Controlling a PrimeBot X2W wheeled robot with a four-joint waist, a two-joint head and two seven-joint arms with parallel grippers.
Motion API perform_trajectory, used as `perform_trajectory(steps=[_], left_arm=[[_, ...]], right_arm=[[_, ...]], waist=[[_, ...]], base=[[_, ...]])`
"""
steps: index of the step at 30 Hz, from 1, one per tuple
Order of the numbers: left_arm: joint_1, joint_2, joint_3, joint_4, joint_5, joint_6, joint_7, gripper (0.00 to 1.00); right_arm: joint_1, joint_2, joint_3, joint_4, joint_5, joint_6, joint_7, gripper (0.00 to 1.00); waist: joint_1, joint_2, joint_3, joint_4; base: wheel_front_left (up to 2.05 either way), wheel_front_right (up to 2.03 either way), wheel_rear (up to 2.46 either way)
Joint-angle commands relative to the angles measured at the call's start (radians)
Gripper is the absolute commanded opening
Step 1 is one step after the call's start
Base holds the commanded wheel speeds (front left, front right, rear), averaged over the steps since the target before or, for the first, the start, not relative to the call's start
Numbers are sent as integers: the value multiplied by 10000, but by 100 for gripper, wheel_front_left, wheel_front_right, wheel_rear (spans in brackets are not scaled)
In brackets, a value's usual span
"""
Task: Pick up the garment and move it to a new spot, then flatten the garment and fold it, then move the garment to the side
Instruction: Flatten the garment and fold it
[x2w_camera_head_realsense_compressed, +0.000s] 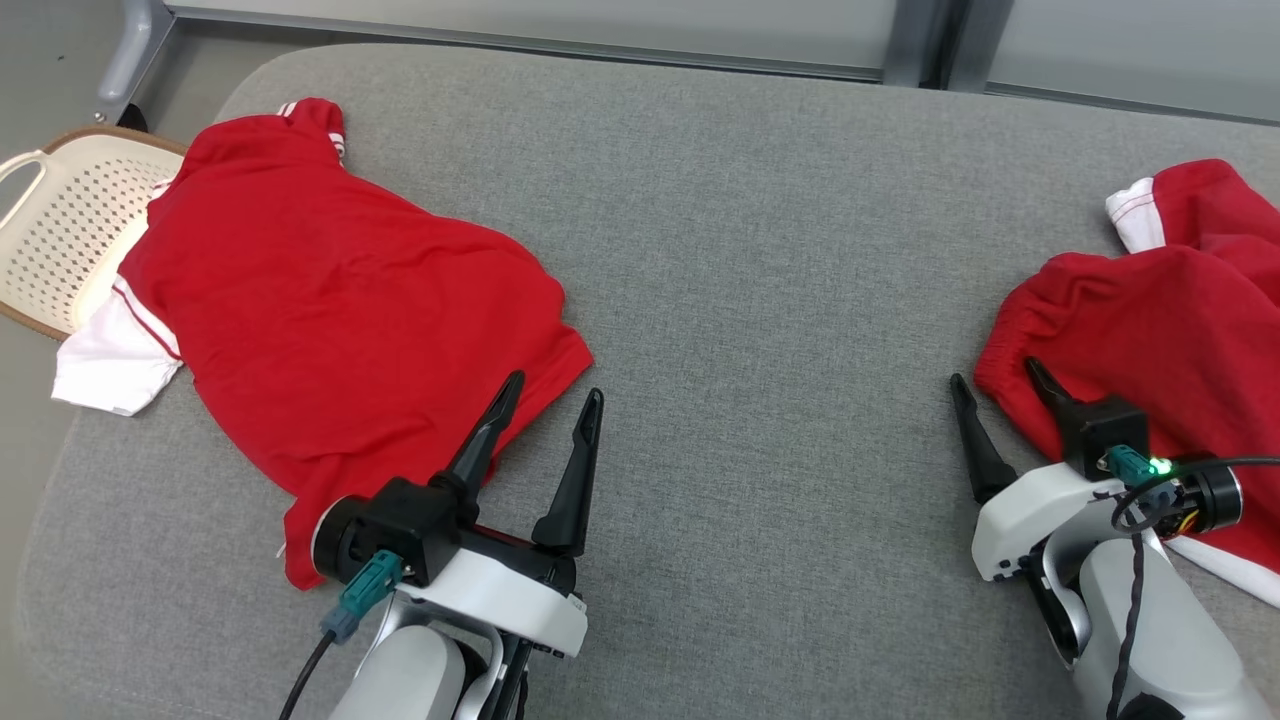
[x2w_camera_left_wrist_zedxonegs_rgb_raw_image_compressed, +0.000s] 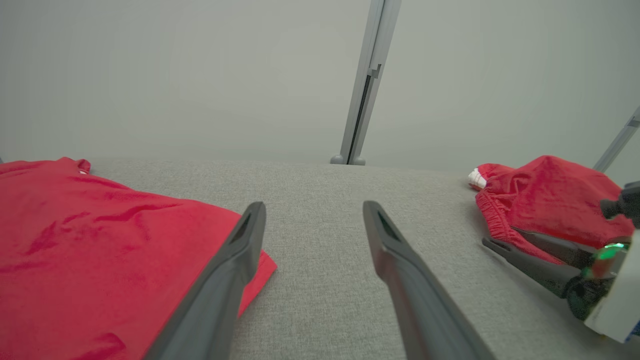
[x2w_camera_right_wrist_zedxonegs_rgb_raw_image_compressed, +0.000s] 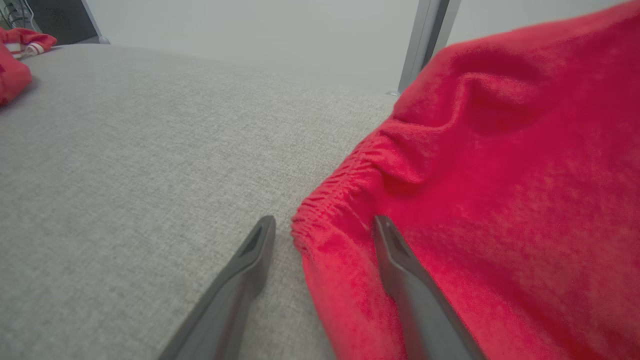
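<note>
We take the crumpled red garment (x2w_camera_head_realsense_compressed: 1150, 310) as the piece to move. It lies heaped on the right part of the grey pad (x2w_camera_head_realsense_compressed: 760, 250), part of it running out of the head view. The right gripper (x2w_camera_head_realsense_compressed: 995, 372) is plainly the nearer arm. Its jaws stand wide apart with nothing between them yet, and they bracket the garment's gathered edge (x2w_camera_right_wrist_zedxonegs_rgb_raw_image_compressed: 330, 195), the side facing the pad's middle. The finger toward the pad's middle hangs over bare pad and the other is over red cloth. We cannot tell whether that second finger touches the fabric.

The gathered edge runs from the pad's near side toward its far side, so the gap between the fingers crosses it rather than lying along it — a good line for a pinch, in our judgement. The gripper needs to go down and slightly toward the pad's right edge before it closes.

The left gripper (x2w_camera_head_realsense_compressed: 555, 387) is spread open too and holds nothing. It sits near the pad's front, left of the middle, at the corner of a flat red shirt (x2w_camera_head_realsense_compressed: 330, 300) — well apart from the crumpled piece.
</note>
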Motion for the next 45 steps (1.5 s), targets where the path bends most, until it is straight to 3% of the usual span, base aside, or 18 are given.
perform_trajectory(steps=[1, 2, 10, 19, 26, 33, 43, 44, 45], left_arm=[[-66, 26, 8, -34, -36, 38, -19, 100], [-50, 26, -2, -48, -42, 49, -19, 100], [-122, 30, -13, 47, -18, 80, -19, 100], [-117, 32, 36, 216, 169, -36, -19, 100], [70, 29, -84, 209, 133, -38, -19, 100], [8, 30, -307, 120, -101, 44, -19, 100], [-250, 32, -722, 35, -390, 221, -19, 100], [-265, 32, -737, 30, -393, 224, -19, 100], [-267, 32, -737, 29, -393, 247, -19, 100]], right_arm=[[-99, -27, -9, 82, 52, -2, -58, 9], [-171, -3, 34, 167, 161, -2, -81, 0], [-380, 188, 1098, -42, 1407, 0, -375, 0], [-104, 219, 4901, -1735, 4163, 0, -341, 0], [-543, -568, 7160, -3249, 6854, 0, 412, 0], [-1479, -1370, 7340, -2618, 8029, 0, 856, 0], [-2583, -1603, 7268, -478, 9020, 0, 1556, 0], [-2667, -1606, 7294, -357, 9066, 0, 1513, 34], [-2753, -1619, 7310, -248, 9084, 0, 1435, 98]], waist=[[0, 0, 58, 69], [0, 0, 65, 89], [0, 0, -1, -151], [0, 0, -450, -479], [0, 0, -615, -140], [0, 0, -434, 454], [0, 0, -82, 909], [0, 0, -65, 913], [0, 0, -44, 902]], base=[[0, 0, 0], [0, 0, 0], [0, 0, 0], [0, 0, 0], [0, 0, 0], [0, 0, 0], [0, 0, 0], [0, 0, 0], [0, 0, 0]])
